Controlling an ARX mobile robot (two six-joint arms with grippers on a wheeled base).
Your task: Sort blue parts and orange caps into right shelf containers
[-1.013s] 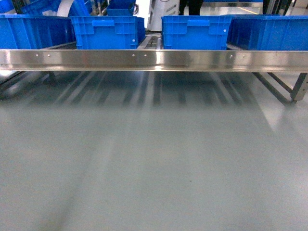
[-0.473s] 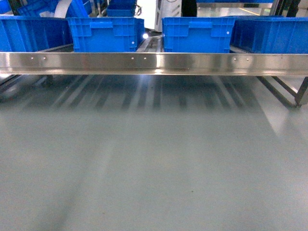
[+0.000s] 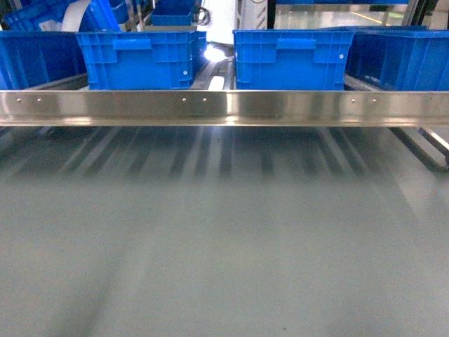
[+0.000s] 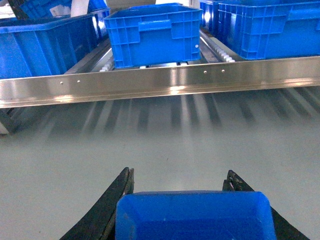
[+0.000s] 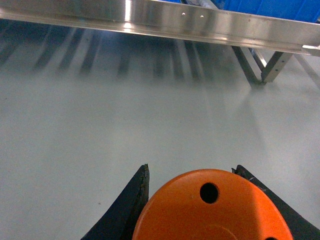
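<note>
Gripping a blue part (image 4: 195, 215), the left gripper (image 4: 182, 200) shows in the left wrist view w/ its dark fingers (image 4: 112, 205) pressed on both sides of the block, low in the frame. Right gripper (image 5: 195, 200) is likewise closed on an orange cap (image 5: 212, 210); black fingers (image 5: 130, 205) flank the cap, and small holes show in its flat top. Neither gripper is visible in the head view.

Ahead, the shelf (image 3: 224, 107) runs across the whole head view, its shiny steel front rail w/ small rivets. Behind the rail sit the right shelf containers (image 3: 291, 60): one blue crate centre-right, another (image 3: 400, 56) at far right just beside it. More blue crates stand left of centre (image 3: 137, 60) and far left (image 3: 38, 60). A gap w/ white rollers (image 4: 220, 50) separates the two middle crates, seen more clearly from the left wrist cam. Crate insides can't be seen from here.

Grey floor (image 3: 224, 239) fills the lower part of every view, w/ streaky reflections under the rail. Right wrist view shows the rail (image 5: 165, 20) along the top and the shelf's steel leg brace (image 5: 260, 67) at upper right, standing on the floor
</note>
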